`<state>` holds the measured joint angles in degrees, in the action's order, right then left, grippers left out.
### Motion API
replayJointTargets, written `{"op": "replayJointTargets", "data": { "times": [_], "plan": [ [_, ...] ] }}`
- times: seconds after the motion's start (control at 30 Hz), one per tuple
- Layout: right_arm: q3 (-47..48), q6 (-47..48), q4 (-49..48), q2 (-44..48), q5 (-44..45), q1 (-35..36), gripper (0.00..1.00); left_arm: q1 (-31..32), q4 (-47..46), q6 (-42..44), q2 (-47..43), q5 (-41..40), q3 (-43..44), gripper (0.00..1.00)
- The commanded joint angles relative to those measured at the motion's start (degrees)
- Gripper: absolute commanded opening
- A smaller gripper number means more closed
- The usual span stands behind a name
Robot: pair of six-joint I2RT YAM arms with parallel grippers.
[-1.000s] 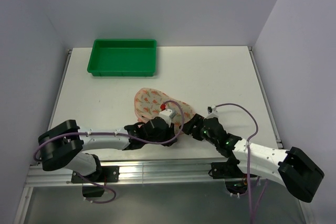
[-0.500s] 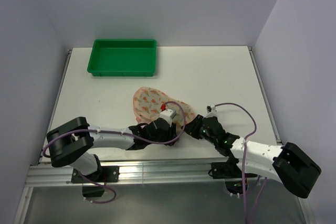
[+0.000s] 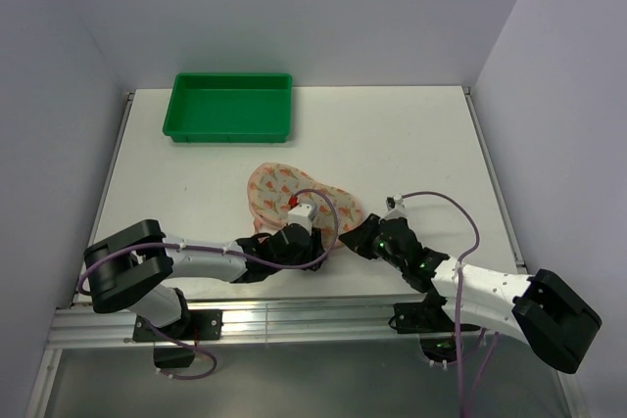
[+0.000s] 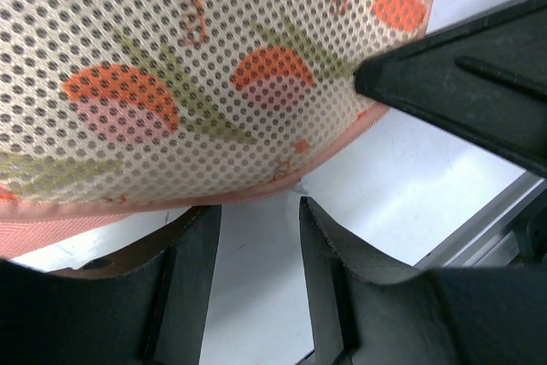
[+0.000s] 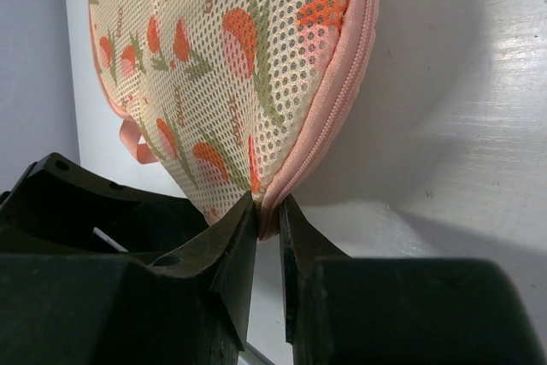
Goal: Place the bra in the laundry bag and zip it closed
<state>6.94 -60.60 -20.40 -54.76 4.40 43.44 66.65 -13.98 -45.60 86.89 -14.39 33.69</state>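
The laundry bag [image 3: 284,193], pale pink mesh with an orange-and-green print, lies near the table's front middle. My right gripper [image 5: 267,211] is shut on its pink zipper edge [image 5: 342,91] at the bag's near right corner. Just short of the bag's near edge [image 4: 171,203], my left gripper [image 4: 259,211] is open, and only white table shows between its fingers. In the top view both grippers, left [image 3: 312,247] and right [image 3: 355,240], meet at the bag's near end. The bra is out of view.
A green plastic tray [image 3: 231,105] stands at the back left. The table's front edge and metal rail [image 3: 294,315] run just nearer than the grippers. The right finger [image 4: 461,74] reaches close into the left wrist view.
The right gripper has closed onto the bag's zipper edge. The left gripper has opened and moved slightly left and down.
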Motion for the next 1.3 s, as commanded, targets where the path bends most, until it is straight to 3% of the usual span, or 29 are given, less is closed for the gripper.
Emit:
{"op": "replayJointTargets", "data": {
  "times": [0.0, 0.23, 0.37, 0.6, 0.83, 0.97, 1.27],
  "plan": [
    [0.2, 0.6, -0.7, 1.2, 0.0, -0.4, 0.21, -0.5, -2.7, -0.8, -0.4, -1.2, 0.6, 0.48],
    [0.2, 0.6, -1.2, 0.1, -0.8, -0.4, 0.2, -0.5, -5.6, 0.3, -1.1, 1.6, 0.7, 0.48],
    [0.1, 0.6, -1.5, 0.1, -0.7, -0.4, 0.2, -0.5, -5.3, 0.9, -1.3, 3.3, 1.3, 0.41],
    [-0.1, 0.6, -1.9, 0.1, -1.1, -0.3, 0.2, -0.5, -5.1, 0.9, -0.4, 3.8, 2.3, 0.46],
    [-0.3, 0.7, -1.7, 0.6, -1.3, -0.3, 0.19, -0.5, -5.2, 0.5, 1.2, 3.7, 3.7, 0.42],
    [-0.6, 0.7, -1.2, 1.2, -1.3, -0.3, 0.18, -0.5, -4.9, -0.1, 1.4, 2.6, 3.7, 0.25],
    [-0.8, 0.9, -0.6, 1.9, -0.8, -0.3, 0.18, -0.5, -2.8, -0.7, 0.6, -0.4, 3.5, 0.0]
  ]
}}
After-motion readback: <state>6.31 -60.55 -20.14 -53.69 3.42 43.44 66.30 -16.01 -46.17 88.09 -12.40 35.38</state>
